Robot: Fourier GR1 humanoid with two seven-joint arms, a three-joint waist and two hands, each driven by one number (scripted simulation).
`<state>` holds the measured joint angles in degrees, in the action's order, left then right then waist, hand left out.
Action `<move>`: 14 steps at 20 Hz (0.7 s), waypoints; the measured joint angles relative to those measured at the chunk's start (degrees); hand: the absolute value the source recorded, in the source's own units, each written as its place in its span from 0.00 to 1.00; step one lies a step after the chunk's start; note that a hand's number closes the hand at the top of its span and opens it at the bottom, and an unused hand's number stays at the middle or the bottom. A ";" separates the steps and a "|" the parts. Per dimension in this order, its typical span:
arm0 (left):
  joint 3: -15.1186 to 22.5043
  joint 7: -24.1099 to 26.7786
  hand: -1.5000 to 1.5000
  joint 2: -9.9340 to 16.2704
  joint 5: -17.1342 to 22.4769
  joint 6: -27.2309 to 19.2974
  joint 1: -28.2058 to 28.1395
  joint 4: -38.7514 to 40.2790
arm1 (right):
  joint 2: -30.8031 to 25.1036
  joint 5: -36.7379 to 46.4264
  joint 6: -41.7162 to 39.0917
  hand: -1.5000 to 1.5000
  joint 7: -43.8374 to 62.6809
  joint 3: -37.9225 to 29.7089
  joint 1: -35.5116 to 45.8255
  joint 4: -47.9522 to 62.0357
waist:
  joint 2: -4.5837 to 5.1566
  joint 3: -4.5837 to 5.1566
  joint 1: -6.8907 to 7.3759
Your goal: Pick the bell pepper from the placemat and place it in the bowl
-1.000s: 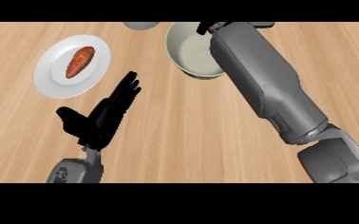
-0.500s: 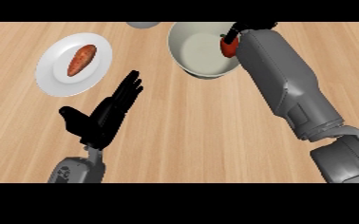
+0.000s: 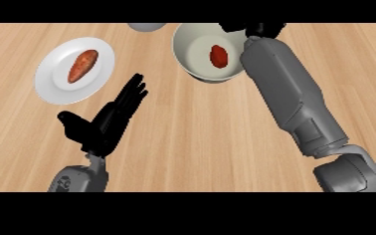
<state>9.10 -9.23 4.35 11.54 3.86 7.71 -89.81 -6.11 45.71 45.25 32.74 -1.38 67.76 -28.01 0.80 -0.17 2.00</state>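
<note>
At the far side of the counter, the small dark-red bell pepper [image 3: 219, 55] lies inside the pale round bowl [image 3: 192, 65], apart from the right hand.

The black right hand [image 3: 255, 28] sits at the bowl's far right rim, mostly cut off by the view's edge and hidden behind its own grey forearm [image 3: 290, 92], so I cannot tell whether its fingers are spread or curled. The black left hand [image 3: 106, 119] rests near and left, fingers straight and holding nothing, beside a white round plate [image 3: 53, 82] carrying an orange-brown sweet potato [image 3: 82, 65]. No placemat shows. The placing looks done; to finish well, the right hand should probably lift straight up off the rim before drawing back, so the forearm does not nudge the bowl.
</note>
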 measured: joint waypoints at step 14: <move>-2.46 0.78 0.50 0.99 0.46 -0.09 -2.40 1.40 | 5.66 -7.73 11.43 0.00 -8.77 18.49 -22.18 -39.30 | -2.20 0.19 -3.69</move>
<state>6.64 -8.45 5.34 12.00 3.78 5.30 -88.41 -0.46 37.98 56.68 23.96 17.11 45.58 -67.31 -1.40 0.01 -1.69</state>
